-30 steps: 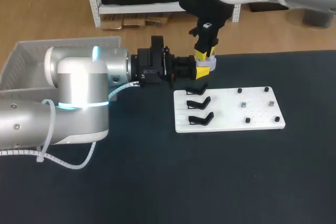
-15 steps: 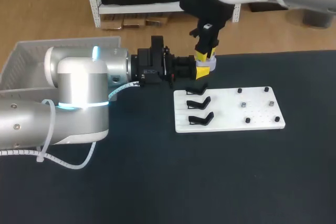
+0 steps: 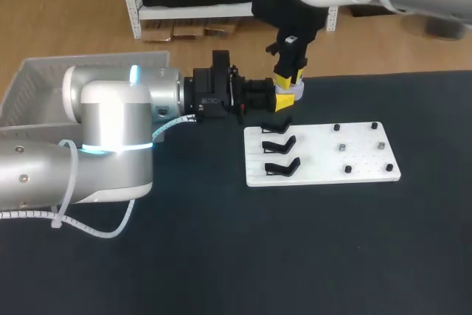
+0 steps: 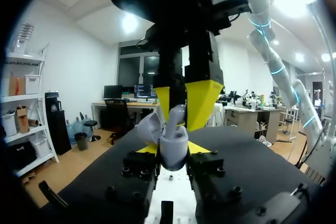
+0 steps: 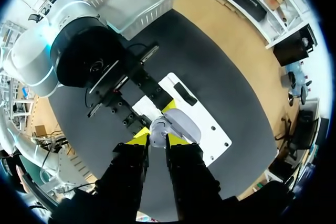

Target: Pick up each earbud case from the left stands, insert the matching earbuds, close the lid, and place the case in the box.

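Where the left fingers (image 4: 200, 149) meet, the pale earbud case (image 4: 173, 145) is clamped from both sides, its lid (image 4: 148, 127) swung open. A small pale earbud (image 4: 177, 115) is pinched between the right fingers (image 4: 205, 100) just above the case; how far it is seated is hidden by them. Beyond, three black stands (image 3: 280, 145) are seen on a white board (image 3: 361, 160) on the dark surface (image 3: 295, 256). The box (image 3: 44, 82) is partly masked by the left arm (image 3: 110, 138).

Head view looks down; 2 wrist views closely share the case (image 4: 172, 142).
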Available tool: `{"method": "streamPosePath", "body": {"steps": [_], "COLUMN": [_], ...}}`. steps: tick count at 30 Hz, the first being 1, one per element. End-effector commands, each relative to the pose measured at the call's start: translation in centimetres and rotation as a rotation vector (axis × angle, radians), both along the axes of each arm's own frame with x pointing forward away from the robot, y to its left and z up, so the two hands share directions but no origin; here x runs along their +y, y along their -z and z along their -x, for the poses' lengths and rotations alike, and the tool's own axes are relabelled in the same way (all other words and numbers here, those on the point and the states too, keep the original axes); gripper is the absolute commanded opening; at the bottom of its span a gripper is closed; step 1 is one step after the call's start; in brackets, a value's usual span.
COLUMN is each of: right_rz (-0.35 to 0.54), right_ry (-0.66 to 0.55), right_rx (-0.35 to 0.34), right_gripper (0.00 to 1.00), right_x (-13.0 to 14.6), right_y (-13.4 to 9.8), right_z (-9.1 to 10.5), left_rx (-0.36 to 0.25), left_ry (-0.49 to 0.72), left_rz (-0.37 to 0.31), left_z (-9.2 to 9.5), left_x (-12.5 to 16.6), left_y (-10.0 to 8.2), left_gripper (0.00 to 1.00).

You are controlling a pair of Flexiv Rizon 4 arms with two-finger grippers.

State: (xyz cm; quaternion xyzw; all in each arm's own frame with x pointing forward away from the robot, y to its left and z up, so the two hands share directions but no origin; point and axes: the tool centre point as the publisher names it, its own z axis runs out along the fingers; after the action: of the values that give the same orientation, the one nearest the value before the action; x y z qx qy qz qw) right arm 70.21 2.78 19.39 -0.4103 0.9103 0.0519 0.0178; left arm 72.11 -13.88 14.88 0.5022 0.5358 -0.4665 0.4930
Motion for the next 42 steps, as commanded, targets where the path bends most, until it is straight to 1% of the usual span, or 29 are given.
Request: {"method": "streamPosePath", "body": {"steps": [1, 6, 7, 8, 15, 18, 22, 27, 30, 42], "right_rz": [0.006, 0.011, 0.012, 0.013, 0.013, 0.014, 0.016, 0.015, 0.014, 0.014], "right_ry": [-0.004, -0.009, -0.01, -0.012, -0.019, -0.02, -0.015, -0.012, -0.012, -0.007], "right_rx": [0.006, 0.008, 0.009, 0.009, 0.008, 0.005, 0.003, 0.005, 0.006, -0.002], "right_gripper": [0.0, 0.0, 0.08, 0.12, 0.11, 0.12, 0.19, 0.22, 0.26, 0.3], "right_x": [0.16, 0.26, 0.26, 0.28, 0.41, 0.3, 0.05, -0.04, -0.02, -0.1], "right_y": [0.17, 0.29, 0.3, 0.33, 0.11, 0.06, 0.01, 0.06, 0.11, -0.28], "right_z": [-0.33, -0.23, -0.23, -0.22, -0.06, 0.0, 0.14, 0.29, 0.3, 0.03], "left_rx": [-0.006, -0.006, -0.006, -0.006, -0.006, -0.006, -0.006, -0.006, -0.006, -0.006], "left_ry": [-0.005, -0.005, -0.005, -0.005, -0.005, -0.005, -0.005, -0.005, -0.005, -0.005], "left_rz": [0.007, 0.007, 0.007, 0.007, 0.007, 0.007, 0.007, 0.007, 0.007, 0.007], "left_z": [0.08, 0.08, 0.08, 0.08, 0.08, 0.08, 0.08, 0.08, 0.08, 0.08], "left_x": [-0.01, -0.01, -0.01, -0.01, -0.01, -0.01, -0.01, -0.01, -0.01, -0.01], "left_y": [0.13, 0.13, 0.13, 0.13, 0.13, 0.13, 0.13, 0.13, 0.13, 0.13], "left_gripper": [0.0, 0.0, 0.0, 0.0, 0.0, 0.0, 0.0, 0.0, 0.0, 0.0]}}
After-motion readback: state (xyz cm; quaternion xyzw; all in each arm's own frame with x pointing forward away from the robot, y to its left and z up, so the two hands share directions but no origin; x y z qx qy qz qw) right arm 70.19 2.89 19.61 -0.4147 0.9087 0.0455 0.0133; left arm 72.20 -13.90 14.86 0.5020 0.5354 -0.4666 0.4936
